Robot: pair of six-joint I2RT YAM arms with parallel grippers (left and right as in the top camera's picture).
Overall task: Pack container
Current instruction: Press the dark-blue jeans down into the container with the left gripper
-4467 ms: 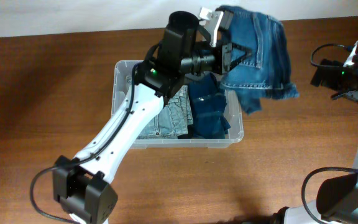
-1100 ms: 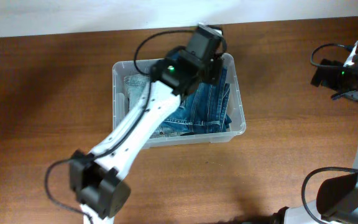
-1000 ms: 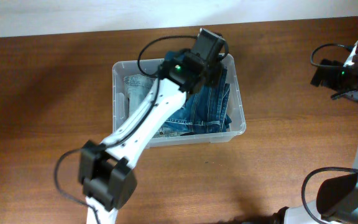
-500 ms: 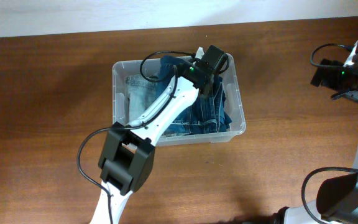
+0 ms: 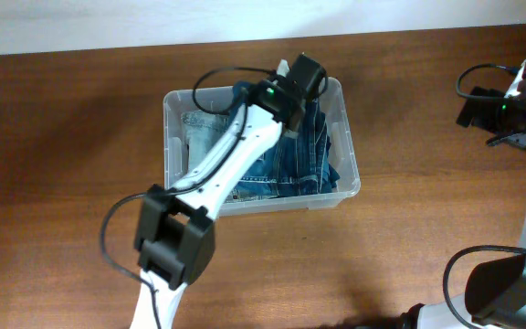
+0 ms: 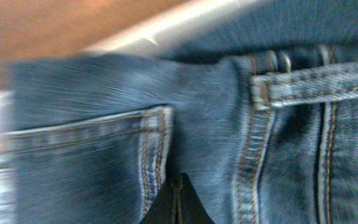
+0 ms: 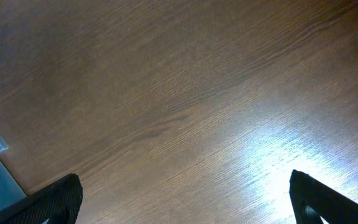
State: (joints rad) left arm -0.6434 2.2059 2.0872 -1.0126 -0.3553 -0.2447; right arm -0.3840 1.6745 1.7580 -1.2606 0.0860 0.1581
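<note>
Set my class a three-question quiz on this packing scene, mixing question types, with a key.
1. Multiple choice: the left gripper is A) open in mid-air, B) shut on the jeans inside the container, C) out of view.
2. True or false: the right gripper grips the jeans.
3. Short answer: what surface does the right wrist camera look down on?
Key: 1 B; 2 false, it is open and empty; 3 the wooden table.

Brown wooden table (image 5: 62,164); white wall (image 5: 108,23) behind; glare patch.
</note>
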